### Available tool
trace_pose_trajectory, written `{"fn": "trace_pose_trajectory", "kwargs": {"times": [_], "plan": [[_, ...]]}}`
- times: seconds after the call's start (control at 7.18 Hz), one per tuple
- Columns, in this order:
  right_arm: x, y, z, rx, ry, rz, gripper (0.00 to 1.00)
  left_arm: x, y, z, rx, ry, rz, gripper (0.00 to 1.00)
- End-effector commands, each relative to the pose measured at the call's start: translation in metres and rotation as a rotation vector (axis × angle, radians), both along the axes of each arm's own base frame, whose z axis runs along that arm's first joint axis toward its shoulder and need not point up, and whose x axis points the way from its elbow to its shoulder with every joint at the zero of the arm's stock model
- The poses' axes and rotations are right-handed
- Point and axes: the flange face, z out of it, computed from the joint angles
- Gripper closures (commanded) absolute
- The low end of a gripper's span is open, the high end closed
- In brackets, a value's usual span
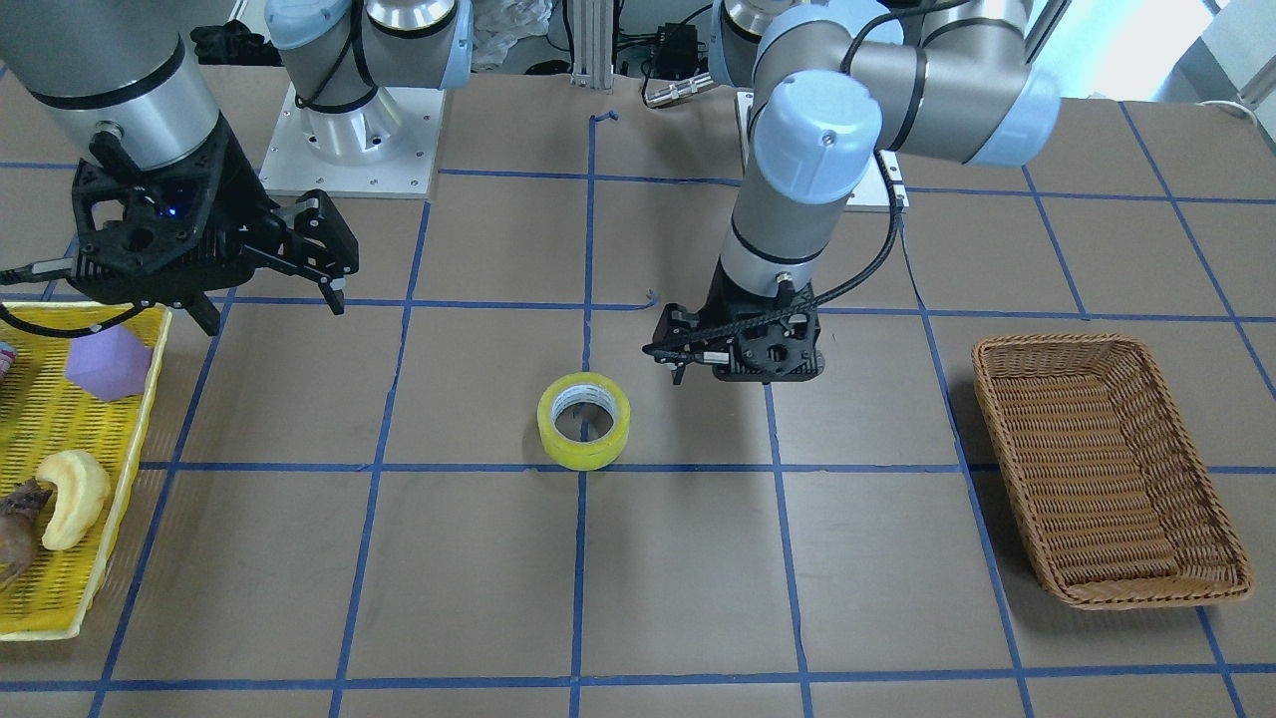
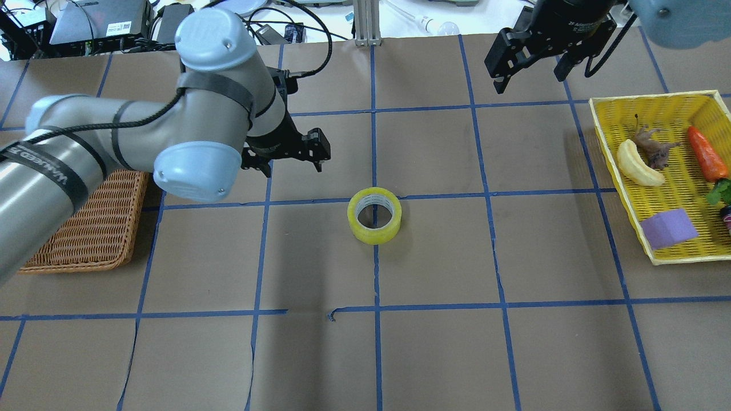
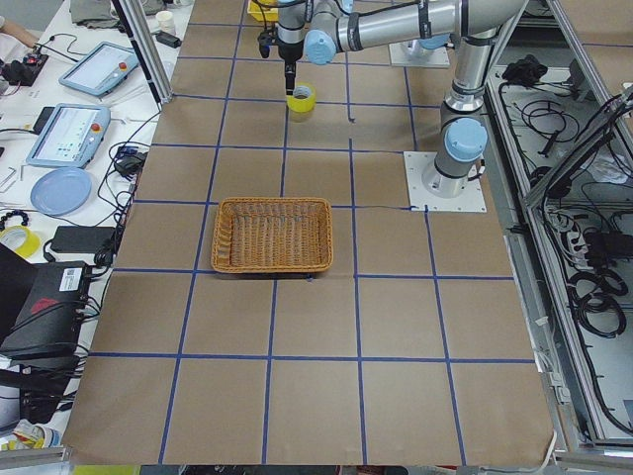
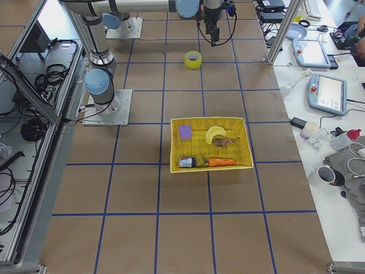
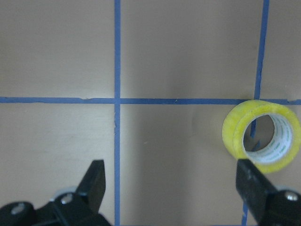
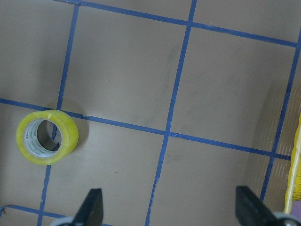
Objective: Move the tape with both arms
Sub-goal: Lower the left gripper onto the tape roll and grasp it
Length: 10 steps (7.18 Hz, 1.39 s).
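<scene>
The tape, a yellow ring with a whitish core, lies flat on the brown table at a blue-line crossing; it also shows in the overhead view. My left gripper is open and empty, well above the table beside the tape, on the side of the robot's left. In the left wrist view the tape lies just beyond the right fingertip, not between the fingers. My right gripper is open and empty, raised high and well away from the tape, which shows small in the right wrist view.
A brown wicker basket stands on the left arm's side. A yellow tray on the right arm's side holds a purple polyhedron, a pale crescent toy and a carrot.
</scene>
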Motion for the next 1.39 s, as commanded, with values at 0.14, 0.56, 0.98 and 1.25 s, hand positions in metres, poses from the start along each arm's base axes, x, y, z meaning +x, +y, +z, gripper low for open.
{"fn": "trace_pose_trajectory", "kwargs": {"times": [0.14, 0.56, 0.98, 1.25], "plan": [[0.0, 0.003, 0.004, -0.004, -0.016, -0.001, 0.0, -0.048, 0.005, -0.071, 0.029, 0.06, 0.011, 0.0], [-0.001, 0.004, 0.005, -0.004, -0.021, -0.003, 0.0, -0.062, 0.006, -0.112, 0.071, 0.052, -0.024, 0.13], [0.002, 0.005, 0.005, -0.003, -0.022, 0.001, 0.0, -0.079, 0.011, -0.149, 0.094, 0.051, -0.054, 0.52], [0.002, 0.005, 0.005, -0.003, -0.024, 0.002, 0.0, -0.081, 0.01, -0.141, 0.075, 0.05, -0.101, 1.0]]}}
